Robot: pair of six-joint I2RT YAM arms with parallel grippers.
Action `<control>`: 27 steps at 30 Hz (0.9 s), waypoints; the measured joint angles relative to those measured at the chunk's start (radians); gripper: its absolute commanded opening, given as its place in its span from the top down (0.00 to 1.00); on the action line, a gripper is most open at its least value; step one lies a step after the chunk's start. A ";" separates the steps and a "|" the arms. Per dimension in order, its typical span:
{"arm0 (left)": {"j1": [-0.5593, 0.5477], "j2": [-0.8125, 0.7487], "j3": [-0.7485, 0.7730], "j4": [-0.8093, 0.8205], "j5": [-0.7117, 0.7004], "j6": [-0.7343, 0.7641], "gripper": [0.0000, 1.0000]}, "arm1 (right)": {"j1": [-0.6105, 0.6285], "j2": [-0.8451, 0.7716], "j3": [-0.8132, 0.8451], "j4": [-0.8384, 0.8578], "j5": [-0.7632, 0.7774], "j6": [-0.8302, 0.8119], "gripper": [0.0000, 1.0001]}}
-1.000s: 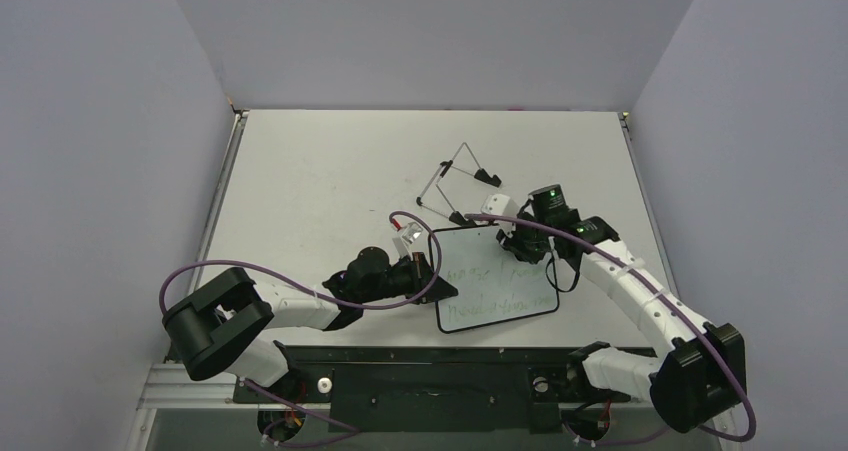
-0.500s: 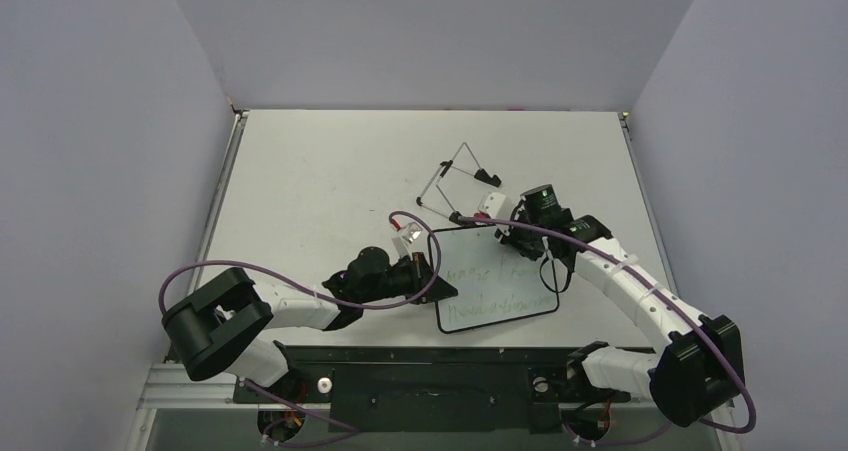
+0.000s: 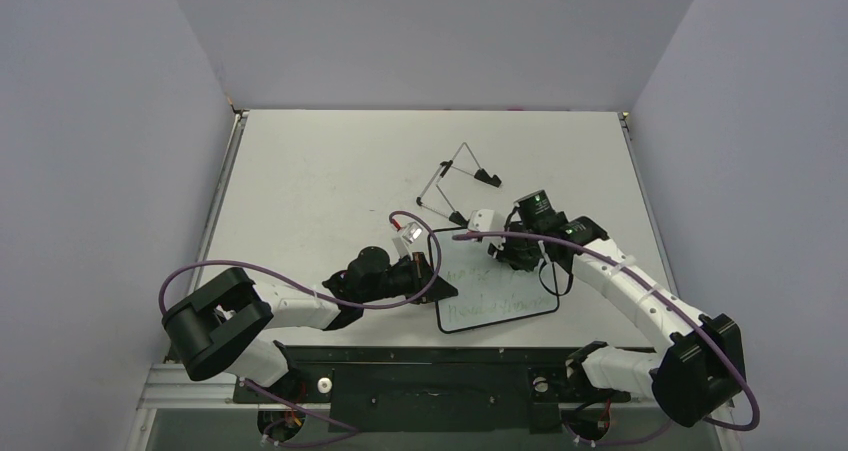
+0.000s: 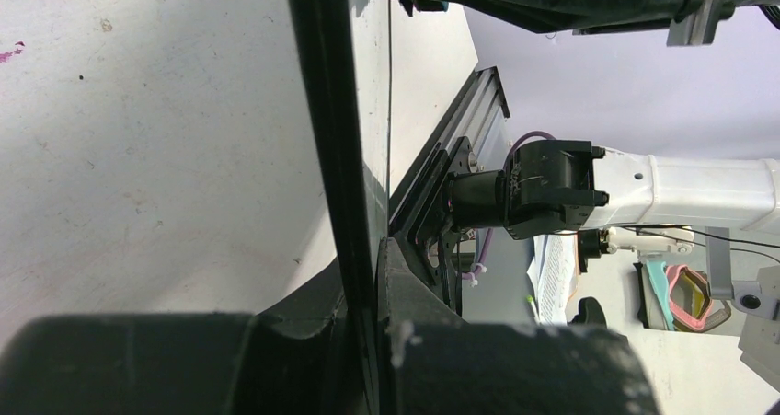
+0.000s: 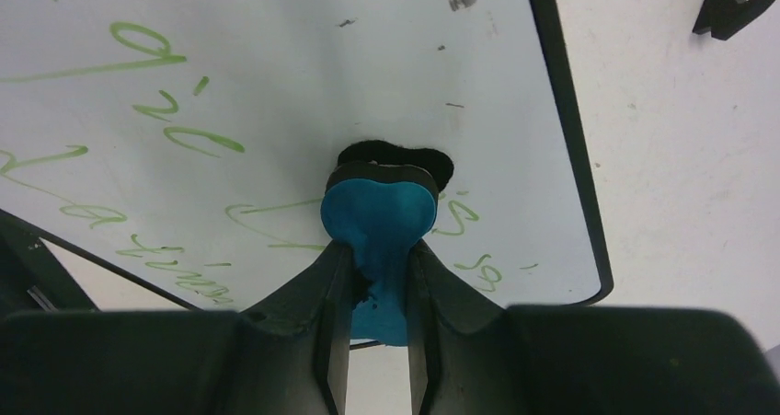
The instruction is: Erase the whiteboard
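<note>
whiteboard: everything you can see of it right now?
The whiteboard is a small white rectangle with a thin black frame and rounded corners, near the front centre of the table. Green handwriting covers much of it, with a few dark specks. The left gripper is shut on its left edge; the right gripper presses a blue eraser with a black pad onto its face. Flat or tilted: unclear.

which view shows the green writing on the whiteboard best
Right wrist: the green writing sits close across the whiteboard. Top external shows it small and faint; left wrist sees only the board's edge-on frame.
</note>
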 measured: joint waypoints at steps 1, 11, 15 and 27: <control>0.000 0.000 0.000 0.000 0.000 0.000 1.00 | -0.006 0.000 0.000 0.002 -0.001 0.004 1.00; 0.000 -0.001 0.000 0.002 0.000 0.010 1.00 | -0.057 0.000 0.000 0.106 0.126 0.130 1.00; 0.000 -0.003 0.000 0.001 0.000 0.010 1.00 | -0.054 0.000 0.000 0.082 0.083 0.092 1.00; -0.001 -0.008 0.000 -0.004 0.000 0.013 1.00 | -0.040 -0.009 -0.007 0.038 0.087 0.060 1.00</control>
